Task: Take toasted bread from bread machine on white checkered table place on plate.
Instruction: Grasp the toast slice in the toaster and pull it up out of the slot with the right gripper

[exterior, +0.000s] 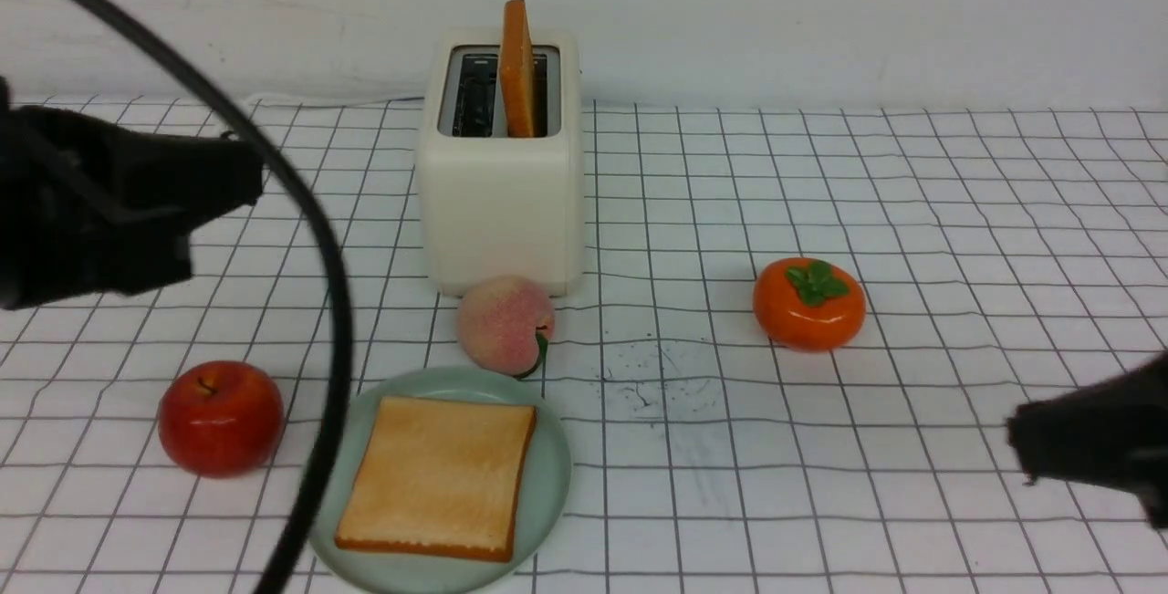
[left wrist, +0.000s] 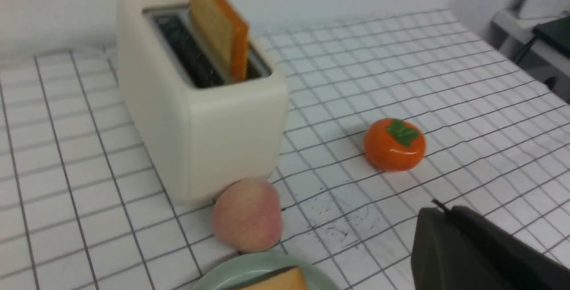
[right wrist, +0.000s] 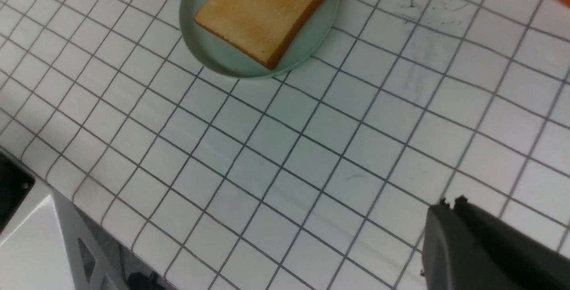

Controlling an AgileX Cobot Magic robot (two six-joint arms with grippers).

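My left gripper [exterior: 248,176] hangs at the left edge of the front frame, level with the middle of the toaster [exterior: 502,211] and well apart from it. Its fingers are pressed together, holding and touching nothing. My right gripper [exterior: 1020,448] shows at the lower right edge, well above the table [exterior: 912,211]. Its fingers are also closed tight on nothing, and in its wrist view the two tips stand side by side with no gap I can make out. The upright toast [exterior: 516,65] stands in the toaster's right-hand slot at upper centre. It is edge-on to the front camera, and about half of it rises above the grey top panel. The flat toast [exterior: 438,475] lies face up on the plate [exterior: 553,471] at lower centre-left and covers most of it. One corner of it reaches the plate's near rim. A peach [exterior: 505,325] sits just in front of the toaster, between it and the plate. I cannot tell whether it touches the plate's far rim. An apple [exterior: 221,416] rests near the plate, to its left, and a persimmon [exterior: 808,304] sits right of centre, well clear of the toaster. A black cable [exterior: 333,302] arcs down the left side of the frame and crosses in front of the plate's left edge.
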